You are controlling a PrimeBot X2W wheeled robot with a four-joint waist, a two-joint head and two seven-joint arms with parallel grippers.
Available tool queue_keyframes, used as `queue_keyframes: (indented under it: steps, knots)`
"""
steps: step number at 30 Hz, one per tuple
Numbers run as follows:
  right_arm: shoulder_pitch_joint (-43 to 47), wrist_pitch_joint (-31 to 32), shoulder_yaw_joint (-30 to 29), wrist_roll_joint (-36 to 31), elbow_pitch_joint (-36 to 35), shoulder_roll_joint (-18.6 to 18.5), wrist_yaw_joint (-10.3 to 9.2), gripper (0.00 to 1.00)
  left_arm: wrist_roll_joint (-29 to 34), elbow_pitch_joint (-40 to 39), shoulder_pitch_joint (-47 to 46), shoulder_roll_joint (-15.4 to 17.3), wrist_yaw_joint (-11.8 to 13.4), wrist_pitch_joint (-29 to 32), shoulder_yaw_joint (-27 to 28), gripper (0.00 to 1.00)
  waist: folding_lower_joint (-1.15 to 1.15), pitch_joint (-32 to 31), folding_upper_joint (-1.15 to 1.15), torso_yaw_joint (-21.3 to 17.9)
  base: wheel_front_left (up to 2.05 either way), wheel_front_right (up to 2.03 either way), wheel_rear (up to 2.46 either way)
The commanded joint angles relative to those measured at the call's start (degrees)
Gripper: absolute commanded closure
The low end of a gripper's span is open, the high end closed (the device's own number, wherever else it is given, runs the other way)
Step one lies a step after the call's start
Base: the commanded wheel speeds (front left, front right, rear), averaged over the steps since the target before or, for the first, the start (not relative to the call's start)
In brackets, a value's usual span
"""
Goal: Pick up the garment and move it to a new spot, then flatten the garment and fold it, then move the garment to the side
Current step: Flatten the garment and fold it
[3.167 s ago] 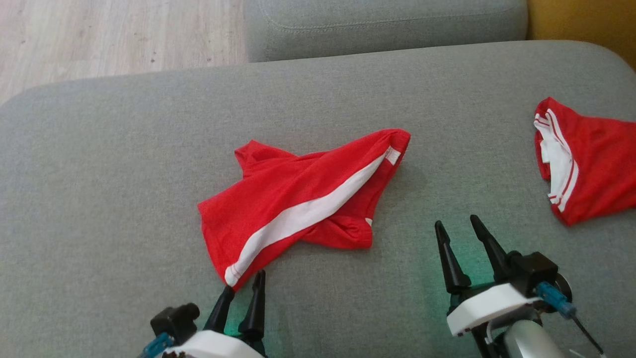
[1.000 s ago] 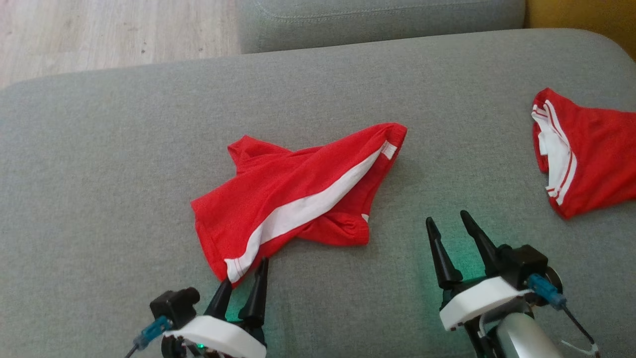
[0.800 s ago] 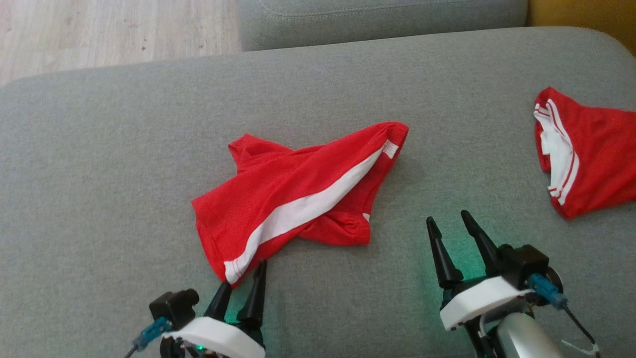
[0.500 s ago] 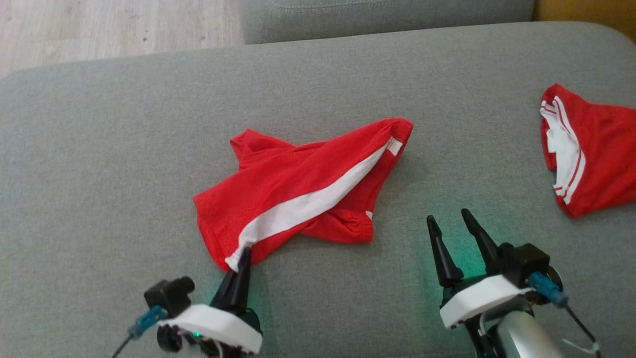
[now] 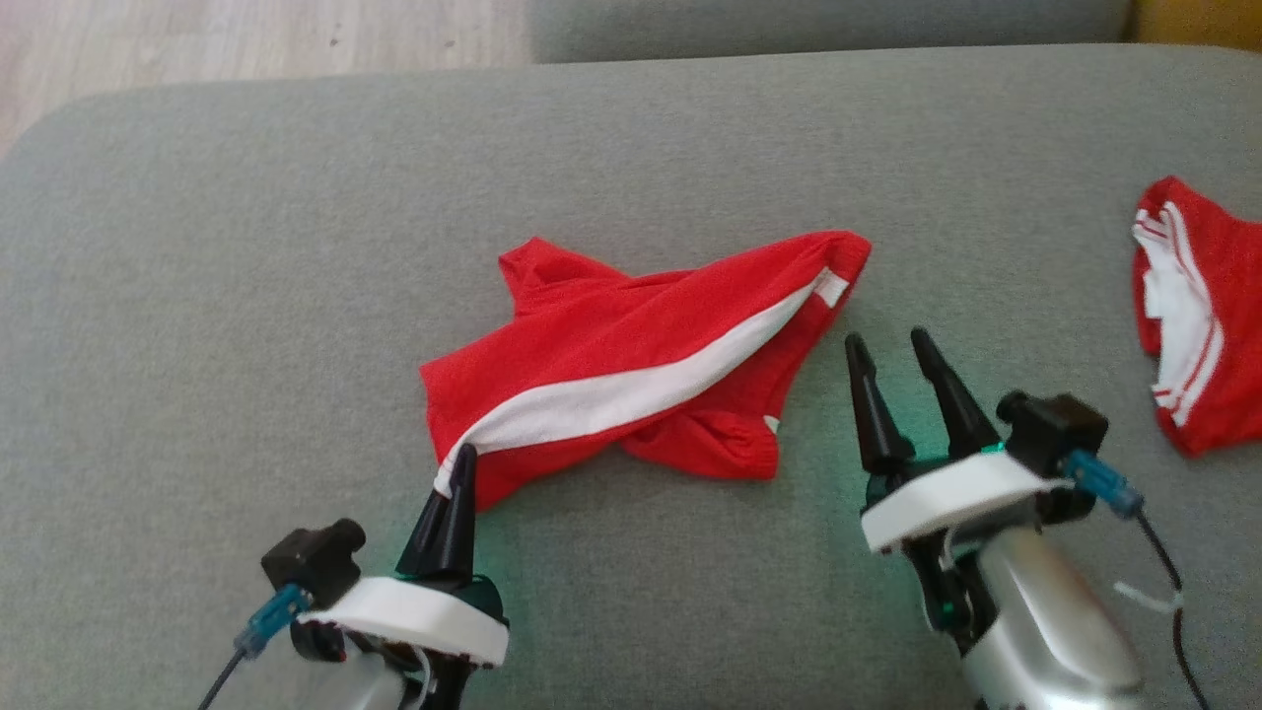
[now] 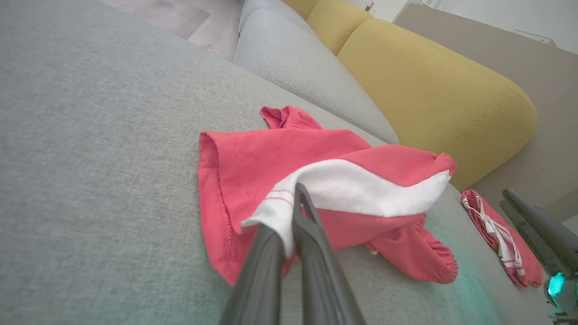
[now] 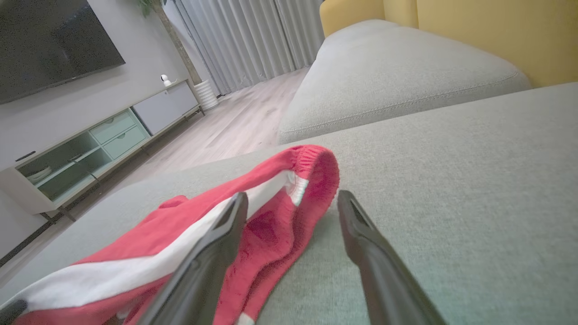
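The garment (image 5: 631,370) is a pair of red shorts with a white side stripe, lying crumpled mid-cushion. My left gripper (image 5: 459,463) is shut on its near hem corner at the white stripe's end, and the left wrist view shows that corner (image 6: 275,214) pinched and lifted between the fingers (image 6: 311,234). My right gripper (image 5: 887,343) stands open just right of the elastic waistband end (image 5: 843,261). In the right wrist view the waistband (image 7: 316,167) lies ahead, with the left finger (image 7: 226,230) over the red cloth and the right finger (image 7: 361,234) over bare cushion.
A second red and white garment (image 5: 1193,316) lies at the cushion's right edge. The grey sofa cushion (image 5: 246,296) stretches bare to the left and far side. Wooden floor (image 5: 197,39) lies beyond at top left; a yellow backrest (image 6: 429,85) stands behind.
My left gripper closed on the garment's near corner and raised it a little. My right gripper moved forward up to the waistband end. The camera shifted, sliding the whole scene rightward.
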Motion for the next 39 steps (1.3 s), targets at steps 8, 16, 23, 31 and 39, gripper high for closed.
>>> queue_keyframes:
  steps: [8, 16, 23, 31, 39]
  knots:
    - [-7.88, -0.38, 0.78, 0.22, 6.63, -0.03, -0.03, 0.00, 0.90, -2.30, -1.52, 0.03, 0.09, -0.29, 1.59, 1.00, 0.00, 2.14, 0.00, 2.46, 0.00, 0.00, 0.00]
    - [-11.43, -0.38, 2.01, 0.23, 10.24, -0.03, -0.03, 0.00, 0.95, -2.73, -2.55, -0.08, 0.09, -0.29, 1.09, 1.00, 0.00, 3.42, 0.00, 2.97, 0.00, 0.00, 0.00]
    - [-13.57, -0.38, 1.43, -0.56, 12.00, -0.03, -0.03, 0.00, 0.67, -2.55, -2.90, -0.07, 0.09, -0.29, 0.36, 1.00, 0.00, 3.99, 0.00, 3.90, 0.00, 0.00, 0.00]
    - [-14.25, -0.38, -0.52, -1.86, 13.71, -0.03, -0.03, 0.00, 0.28, -2.05, -2.47, 0.04, 0.09, -0.29, 0.28, 1.00, 0.00, 3.92, 0.00, 4.84, 0.00, 0.00, 0.00]
    - [-15.22, -0.38, 0.78, -2.21, 13.68, -0.03, -0.03, 0.03, 0.15, -1.82, -2.56, 0.00, 0.09, -0.29, 0.21, 1.00, 0.00, 4.20, 0.00, 5.55, 0.00, 0.00, 0.00]
